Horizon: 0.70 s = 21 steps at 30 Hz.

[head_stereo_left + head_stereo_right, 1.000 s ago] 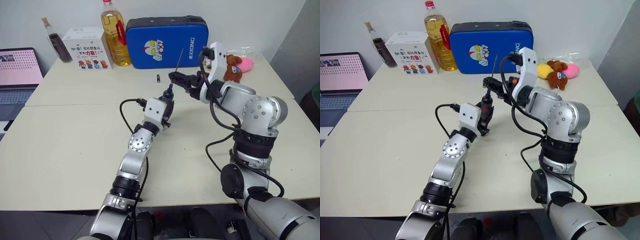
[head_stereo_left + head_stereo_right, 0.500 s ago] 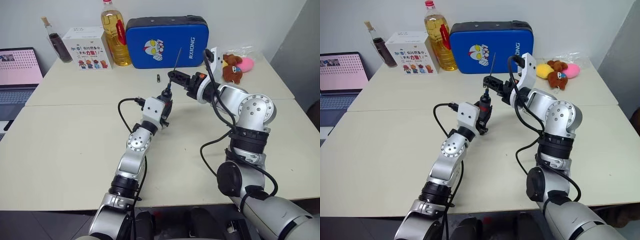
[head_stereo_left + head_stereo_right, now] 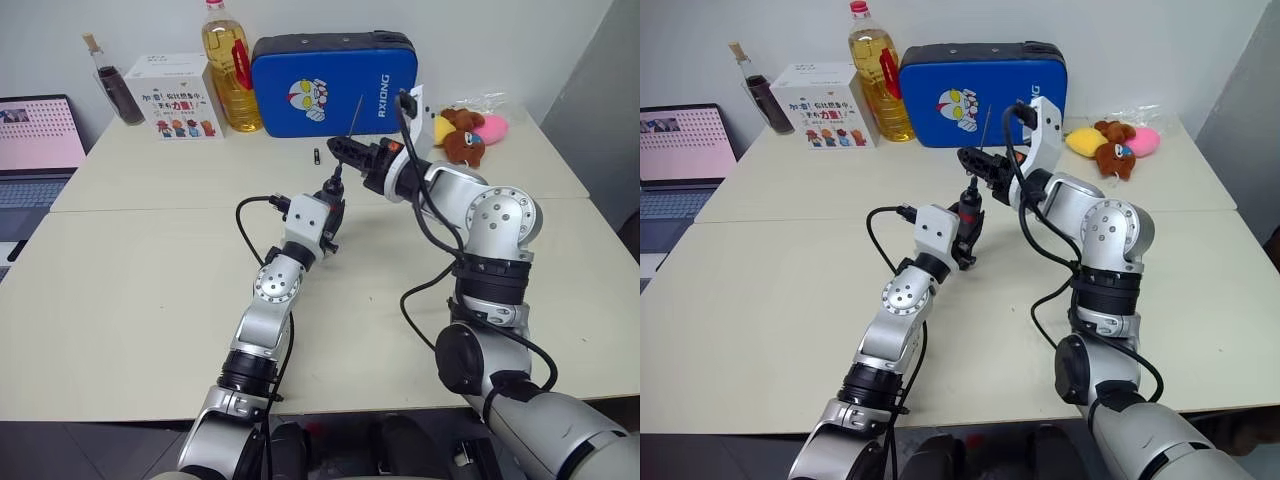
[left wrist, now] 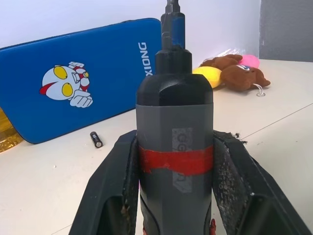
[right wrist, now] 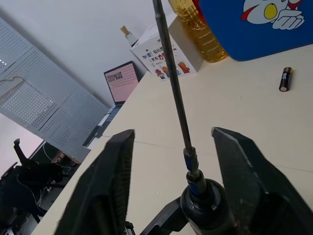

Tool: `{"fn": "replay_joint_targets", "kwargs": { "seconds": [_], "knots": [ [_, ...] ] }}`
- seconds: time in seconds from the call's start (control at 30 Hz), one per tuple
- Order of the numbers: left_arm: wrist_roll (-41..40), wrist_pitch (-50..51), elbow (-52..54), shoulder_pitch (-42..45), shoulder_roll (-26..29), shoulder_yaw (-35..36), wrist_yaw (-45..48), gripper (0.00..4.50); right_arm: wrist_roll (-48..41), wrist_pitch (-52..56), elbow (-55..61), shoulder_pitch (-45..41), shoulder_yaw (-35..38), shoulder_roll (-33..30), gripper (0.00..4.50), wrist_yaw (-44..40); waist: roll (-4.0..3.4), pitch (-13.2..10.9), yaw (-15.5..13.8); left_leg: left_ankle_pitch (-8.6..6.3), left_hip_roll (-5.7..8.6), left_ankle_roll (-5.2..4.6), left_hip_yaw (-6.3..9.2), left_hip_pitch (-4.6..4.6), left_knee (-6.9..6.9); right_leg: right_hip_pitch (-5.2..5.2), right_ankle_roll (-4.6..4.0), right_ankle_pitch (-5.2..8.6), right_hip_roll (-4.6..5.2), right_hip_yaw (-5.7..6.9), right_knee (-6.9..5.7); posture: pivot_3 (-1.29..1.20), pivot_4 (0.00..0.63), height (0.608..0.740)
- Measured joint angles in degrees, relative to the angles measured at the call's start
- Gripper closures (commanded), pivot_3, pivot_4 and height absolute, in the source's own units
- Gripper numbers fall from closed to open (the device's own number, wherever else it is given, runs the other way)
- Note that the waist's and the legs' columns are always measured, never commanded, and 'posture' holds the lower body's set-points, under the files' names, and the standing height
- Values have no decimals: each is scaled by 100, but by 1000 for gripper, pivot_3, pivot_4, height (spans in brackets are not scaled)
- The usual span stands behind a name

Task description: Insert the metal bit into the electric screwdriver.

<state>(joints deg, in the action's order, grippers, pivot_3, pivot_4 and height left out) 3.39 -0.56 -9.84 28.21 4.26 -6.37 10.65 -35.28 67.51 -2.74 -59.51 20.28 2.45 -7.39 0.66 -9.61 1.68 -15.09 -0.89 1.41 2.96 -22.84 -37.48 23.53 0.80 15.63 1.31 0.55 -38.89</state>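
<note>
Screwdriver (image 4: 174, 147) sits clamped in left gripper (image 3: 333, 206), long axis upright, tip up. Bit (image 5: 172, 78) stands in its tip, pointing up w/ slight tilt. Right gripper (image 5: 171, 161) open, fingers either side of bit, not touching.

Electric screwdriver (image 4: 174, 147): dark grey-black body, red band, bluish tip. Metal bit (image 5: 172, 78): silvery grey. Case (image 3: 333, 83): bright blue (cartoon face: white, red, yellow eyes). Oil bottle (image 3: 229, 68): amber, red label. Plush toys (image 3: 468, 129): brown, yellow, pink.
</note>
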Motion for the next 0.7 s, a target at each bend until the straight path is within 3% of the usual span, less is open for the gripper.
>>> {"fn": "replay_joint_targets", "kwargs": {
  "seconds": [0.27, 0.7],
  "knots": [
    [0, -1, 0, 0, 1, 5, -1, 2814, -52, -39, 6, 54, -144, -125, 4480, -9, 0, 0, -1, 0, 0, 0, 0, 0, 0, 0, 0, 0, 0, -1, 0, 0, 150, 740],
    [15, -16, -2, 2, 16, 11, 0, 2814, -17, -191, 14, 85, -415, -303, 4480, -16, 0, 0, -3, 0, 0, 0, 0, -2, 0, 1, 0, 0, 1, 0, 1, 0, 150, 740]
  ]
}}
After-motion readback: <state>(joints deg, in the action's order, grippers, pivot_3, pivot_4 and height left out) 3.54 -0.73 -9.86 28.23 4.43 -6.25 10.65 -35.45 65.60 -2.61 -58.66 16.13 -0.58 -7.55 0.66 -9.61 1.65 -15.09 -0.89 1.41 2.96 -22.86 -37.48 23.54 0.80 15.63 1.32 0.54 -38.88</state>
